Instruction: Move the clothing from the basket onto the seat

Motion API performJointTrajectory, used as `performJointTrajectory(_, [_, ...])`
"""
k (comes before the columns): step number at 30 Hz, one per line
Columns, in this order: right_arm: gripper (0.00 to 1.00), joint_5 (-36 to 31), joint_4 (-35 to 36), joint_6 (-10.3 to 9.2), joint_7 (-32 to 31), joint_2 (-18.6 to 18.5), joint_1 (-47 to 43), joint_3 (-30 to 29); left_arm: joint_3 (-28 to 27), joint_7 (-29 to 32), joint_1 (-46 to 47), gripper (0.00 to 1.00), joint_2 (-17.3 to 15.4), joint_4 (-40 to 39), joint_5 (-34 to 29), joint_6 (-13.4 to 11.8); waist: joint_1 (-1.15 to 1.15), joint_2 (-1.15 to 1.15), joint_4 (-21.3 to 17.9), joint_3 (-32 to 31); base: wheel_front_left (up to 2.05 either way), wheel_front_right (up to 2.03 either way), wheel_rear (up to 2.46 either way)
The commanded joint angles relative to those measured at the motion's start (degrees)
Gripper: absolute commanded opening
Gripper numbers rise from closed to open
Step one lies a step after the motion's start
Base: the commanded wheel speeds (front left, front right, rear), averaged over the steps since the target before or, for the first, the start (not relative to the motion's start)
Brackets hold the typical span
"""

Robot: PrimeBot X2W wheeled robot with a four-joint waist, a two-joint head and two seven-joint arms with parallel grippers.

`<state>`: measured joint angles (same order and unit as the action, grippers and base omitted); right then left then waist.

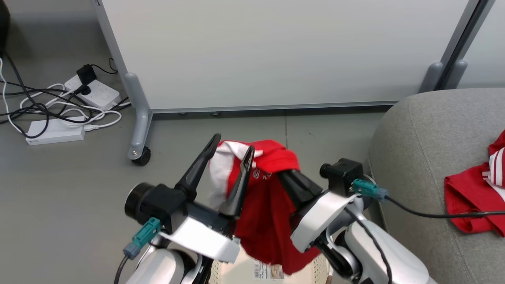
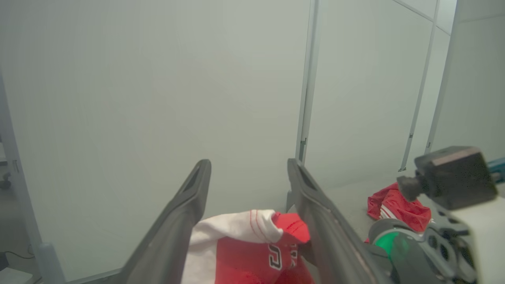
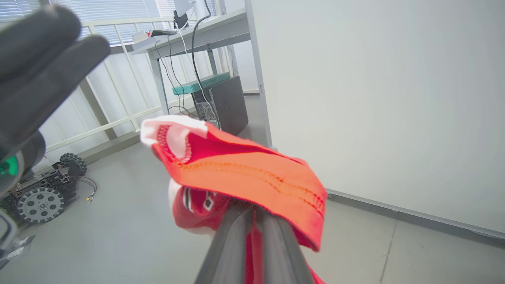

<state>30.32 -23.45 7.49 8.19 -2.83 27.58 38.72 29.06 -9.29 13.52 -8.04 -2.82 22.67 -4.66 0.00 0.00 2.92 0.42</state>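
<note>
The carry is in hand: the right end effector [image 3: 252, 211], fingers pressed together, pinches a red garment [image 1: 268, 205] with a white panel, which hangs bunched above the basket [image 1: 236, 274]. The left end effector [image 1: 232, 144] stands spread wide and grips nothing; whether its inner finger brushes the cloth is hard to say. Next, I judge, the right arm must swing over the rounded edge of the seat [image 1: 418, 157] and let go near the red striped garment [image 1: 471, 197] already lying there.
</note>
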Motion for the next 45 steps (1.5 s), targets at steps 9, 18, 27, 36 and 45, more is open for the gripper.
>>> performJointTrajectory(9, [0.0,-3.3,-1.8,0.01,0.1,-0.9,-0.5,-6.7,5.3,4.5,-4.4,1.0,-4.7,1.6,-1.7,3.5,0.0,0.0,-1.7,0.5,0.0,0.0,0.0])
performJointTrajectory(18, [0.0,-4.8,-1.2,0.01,-0.3,-1.6,-2.9,-11.3,7.7,5.9,-5.1,1.0,-5.9,2.8,-0.7,6.0,0.0,0.0,-3.5,0.9,0.0,0.0,0.0])
performJointTrajectory(27, [0.0,-5.5,-0.2,0.01,-1.0,-1.6,-3.7,-12.6,8.3,5.9,-5.1,1.0,-6.1,2.5,-0.6,6.0,0.0,0.0,-6.2,1.1,0.0,0.0,0.0])
performJointTrajectory(36, [0.0,-6.7,2.3,0.01,-1.8,-2.3,-4.6,-14.2,9.6,5.9,-5.4,1.0,-7.1,0.4,-1.8,6.2,0.0,0.0,-16.7,2.9,0.0,0.0,0.0])
performJointTrajectory(45, [0.0,-7.9,5.1,0.01,-2.7,-3.2,-7.2,-18.3,11.5,7.0,-5.4,1.0,-7.5,0.4,-1.6,7.1,0.0,0.0,-28.4,3.8,0.0,0.0,0.0])
